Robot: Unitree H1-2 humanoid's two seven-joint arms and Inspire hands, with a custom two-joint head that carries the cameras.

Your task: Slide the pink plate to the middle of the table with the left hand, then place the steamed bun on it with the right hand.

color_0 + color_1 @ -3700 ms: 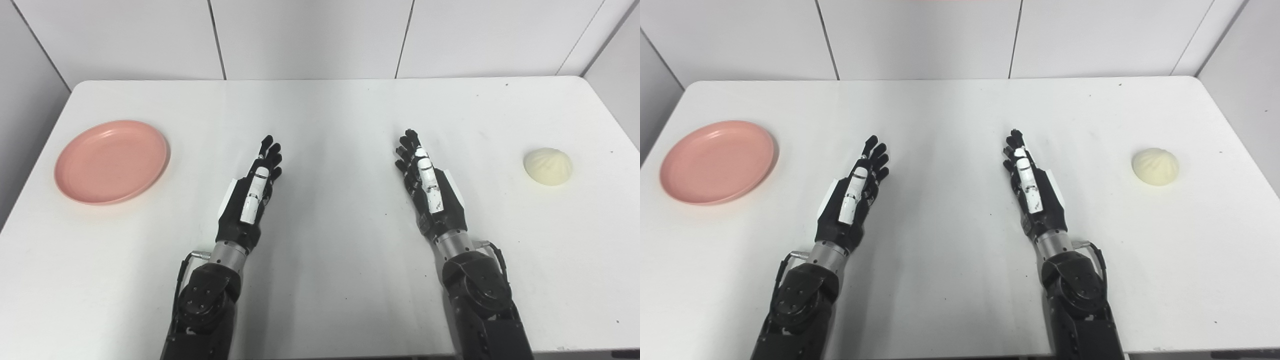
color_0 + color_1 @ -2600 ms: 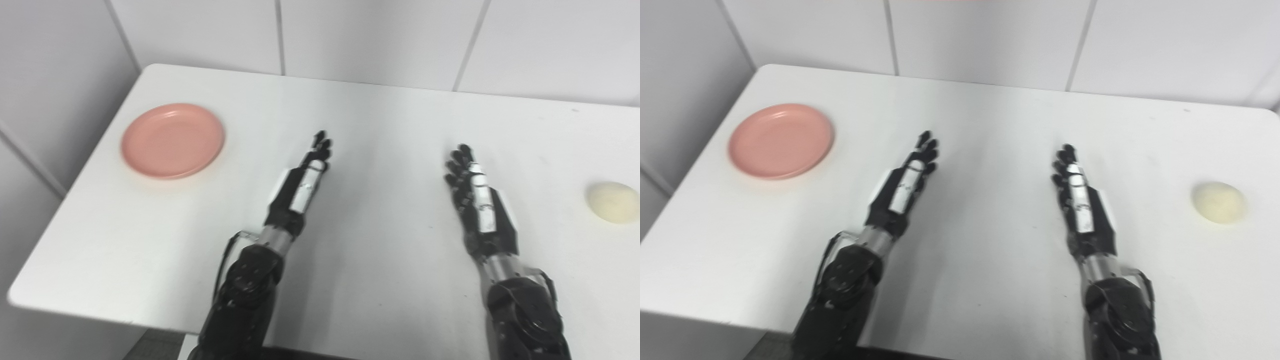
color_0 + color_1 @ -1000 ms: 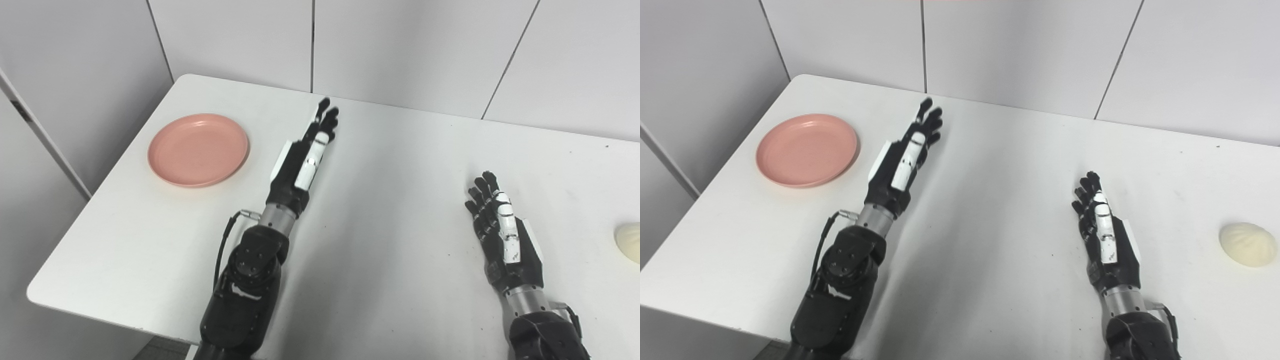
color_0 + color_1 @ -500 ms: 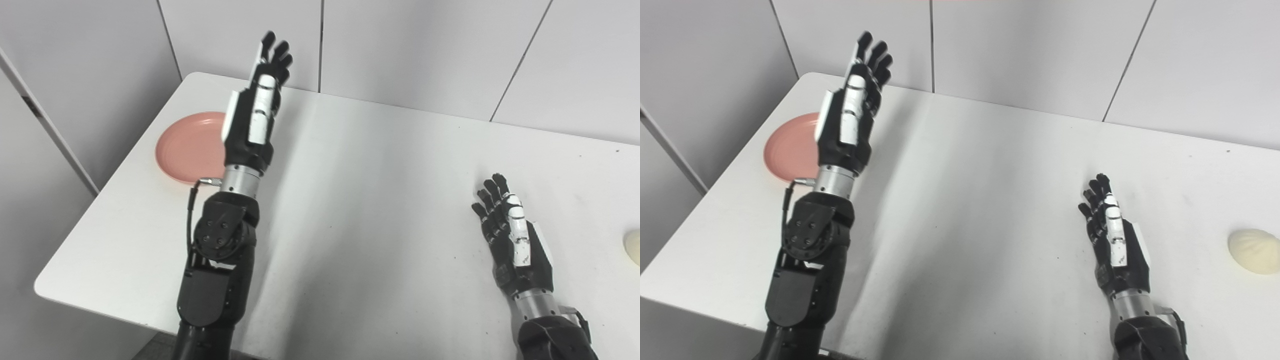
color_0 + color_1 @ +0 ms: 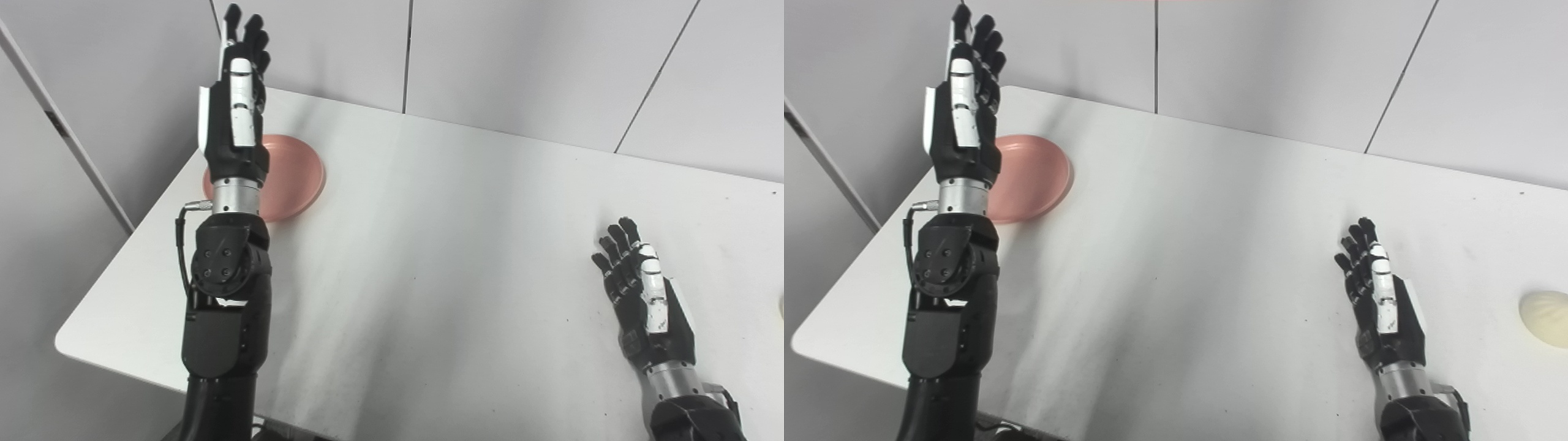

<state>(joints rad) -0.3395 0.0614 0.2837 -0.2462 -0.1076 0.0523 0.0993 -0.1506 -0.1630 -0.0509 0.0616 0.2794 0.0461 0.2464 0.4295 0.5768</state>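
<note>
The fingers [image 5: 979,37] of the left hand [image 5: 961,116] are stretched out straight and slightly apart, holding nothing, pointing toward twelve o'clock. That hand is raised well above the white table [image 5: 1200,257] on an upright forearm [image 5: 946,306], which covers the near-left part of the pink plate [image 5: 1035,177]. The plate lies flat at about ten o'clock, near the table's left edge and far-left corner, with a wide bare stretch of tabletop between it and the middle. The steamed bun [image 5: 1545,327] sits at about four o'clock, cut by the frame's right edge, so how close it lies to the table's right edge cannot be told. The right hand [image 5: 1381,312] rests low over the table at about four o'clock, fingers extended and a little spread, empty, well apart from the bun. Grey wall panels [image 5: 520,61] stand behind the table's far edge and along its left side.
</note>
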